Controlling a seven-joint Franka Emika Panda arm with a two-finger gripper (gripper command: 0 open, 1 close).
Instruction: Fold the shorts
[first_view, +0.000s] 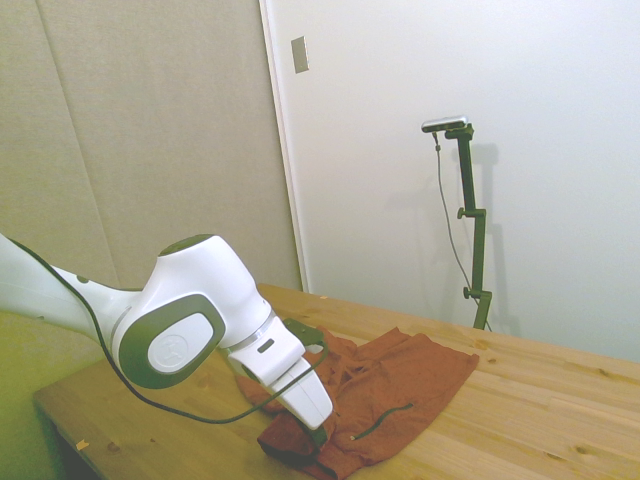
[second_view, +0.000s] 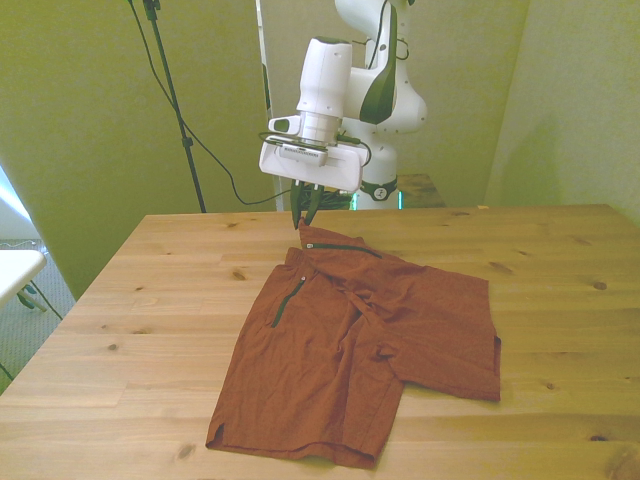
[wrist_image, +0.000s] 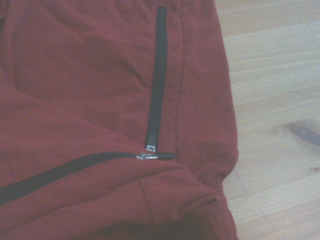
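No containers on the tabletop (second_view: 560, 260) from what I see, just the shorts (second_view: 370, 340).

Shorts lie mostly flat in the middle of the tabletop, rust-orange, dark zipper pockets showing. In the front view one leg runs toward the near edge on the front view's left, the other spreads toward the front view's right. Waistband end is the part farthest from the near edge, and it's bunched and lifted to a small peak there. A fold or ridge runs across the fabric between the two legs.

Hand (second_view: 305, 212) is right at that lifted waistband corner, at the far end of the shorts. Fingers look drawn together on the shorts' corner; the fabric rises to meet the tips, so I read it as pinching the cloth. Side view agrees: the hand (first_view: 316, 432) is down at the waistband end of the shorts (first_view: 400, 385), tips buried in a dark fold of fabric.

Arm pose: forearm comes down over the far edge of the tabletop, wrist pointing nearly straight down in the front view, hand's wide body sitting crosswise above the shorts. In the side view the arm slants down toward the shorts, black cable looped under the wrist.

Wrist view shows the shorts (wrist_image: 90, 100) up close: two dark zippers meet at a metal pull (wrist_image: 149, 154), bare tabletop (wrist_image: 275, 100) beside the shorts' edge.
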